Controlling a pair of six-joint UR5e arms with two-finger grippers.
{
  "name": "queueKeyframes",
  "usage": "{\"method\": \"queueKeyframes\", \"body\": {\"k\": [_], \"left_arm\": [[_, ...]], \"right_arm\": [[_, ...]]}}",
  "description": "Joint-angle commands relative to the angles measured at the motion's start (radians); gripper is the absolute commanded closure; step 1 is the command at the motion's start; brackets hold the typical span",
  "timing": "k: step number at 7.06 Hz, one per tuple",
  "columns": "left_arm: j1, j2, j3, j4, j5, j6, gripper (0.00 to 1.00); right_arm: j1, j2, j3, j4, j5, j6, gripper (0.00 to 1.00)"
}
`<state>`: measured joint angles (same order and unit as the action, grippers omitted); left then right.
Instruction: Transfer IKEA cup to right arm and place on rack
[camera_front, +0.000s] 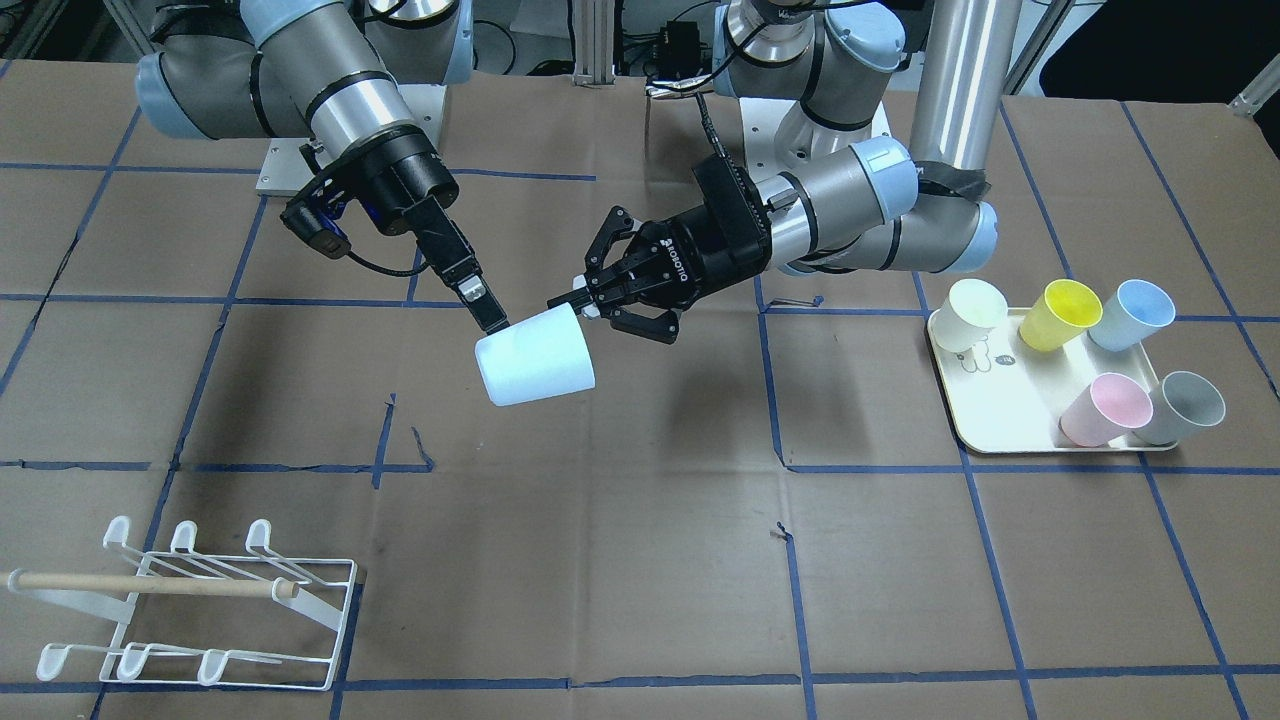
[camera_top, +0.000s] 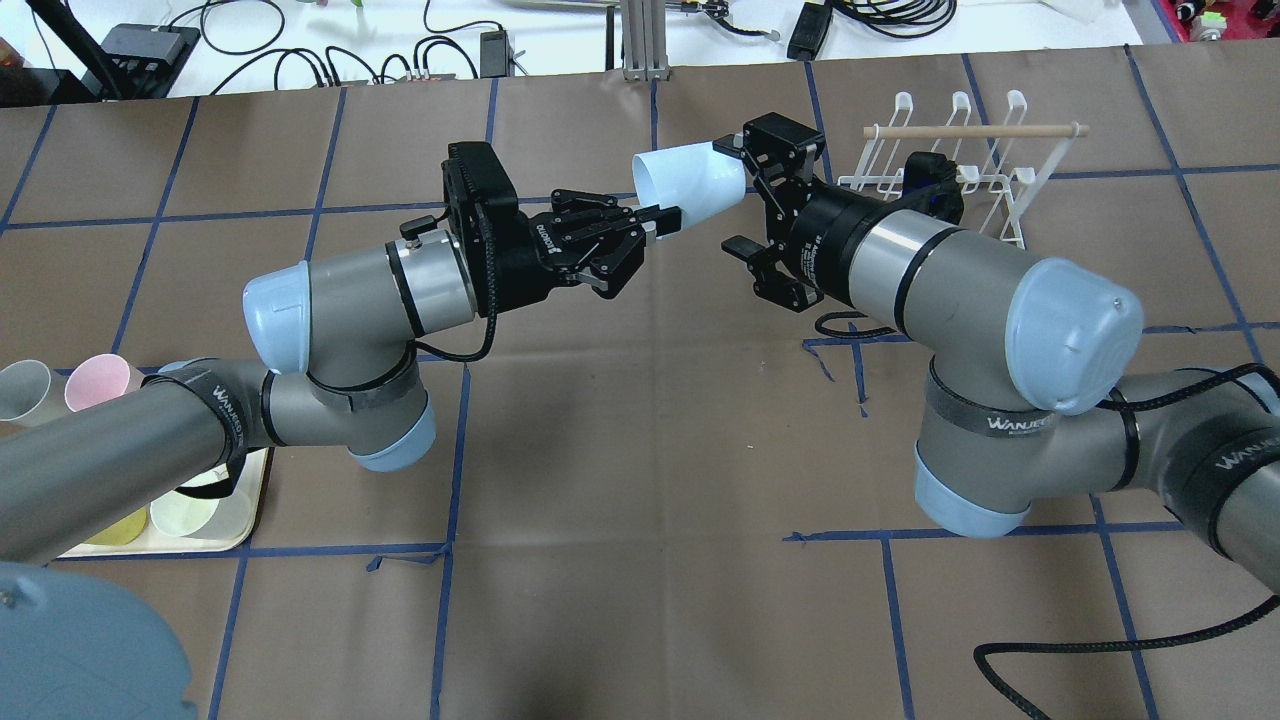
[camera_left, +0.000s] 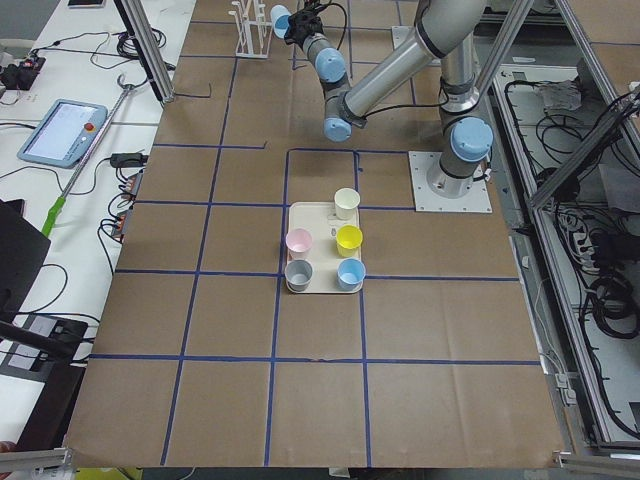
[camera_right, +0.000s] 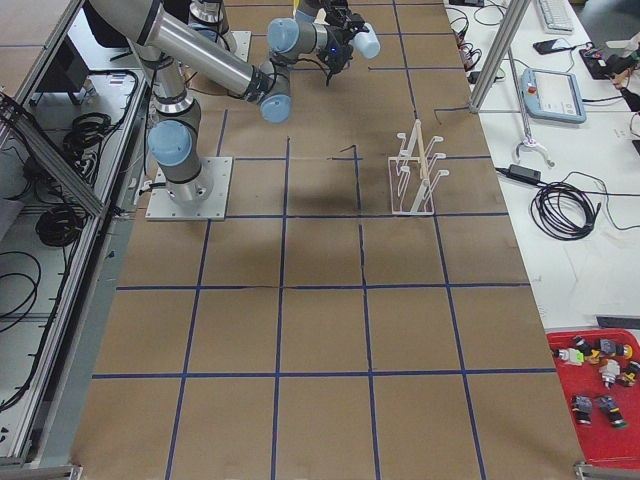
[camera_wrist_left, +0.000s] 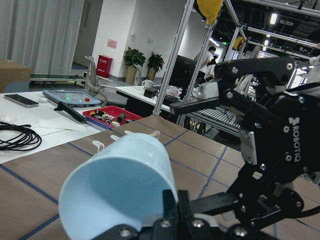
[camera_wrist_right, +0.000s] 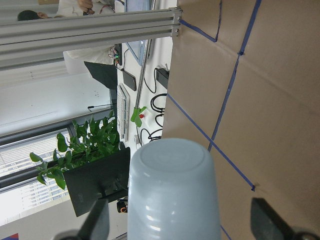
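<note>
Cup (camera_front: 535, 355), pale blue, hangs tilted in mid-air over the middle of the table (camera_front: 640, 560) in the front-facing view. We see the left gripper (camera_front: 585, 305) pinched on its rim and the right gripper (camera_front: 490, 318) with a finger just beside its closed end. The rack (camera_front: 200, 600) stands well apart, at a corner.

From overhead, we find the right gripper (camera_top: 735, 195) spread wide, its jaws on either side of the cup's (camera_top: 690, 180) base end.

The left wrist camera shows us the rim clamped between the fingers (camera_wrist_left: 172, 210) — one inside the mouth.

The right wrist camera shows the base between the parted fingers (camera_wrist_right: 272, 220), with a gap on each side.
</note>
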<state>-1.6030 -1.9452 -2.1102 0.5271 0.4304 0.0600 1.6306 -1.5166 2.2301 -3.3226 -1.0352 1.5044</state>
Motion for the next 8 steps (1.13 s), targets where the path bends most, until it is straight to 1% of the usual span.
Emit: {"method": "queueKeyframes", "body": {"k": [1, 6, 8], "left_arm": [[-0.003, 0.0, -0.001, 0.001, 0.001, -0.002, 0.96], [-0.005, 0.002, -0.001, 0.001, 0.001, -0.003, 0.92], [-0.005, 0.002, -0.001, 0.001, 0.001, -0.008, 0.92]], "right_arm": [[0.0, 0.018, -0.018, 0.0, 0.0, -0.001, 0.0], [0.005, 0.087, -0.061, 0.0, 0.006, -0.001, 0.0], [0.02, 0.114, -0.101, 0.0, 0.001, 0.002, 0.0]]}}
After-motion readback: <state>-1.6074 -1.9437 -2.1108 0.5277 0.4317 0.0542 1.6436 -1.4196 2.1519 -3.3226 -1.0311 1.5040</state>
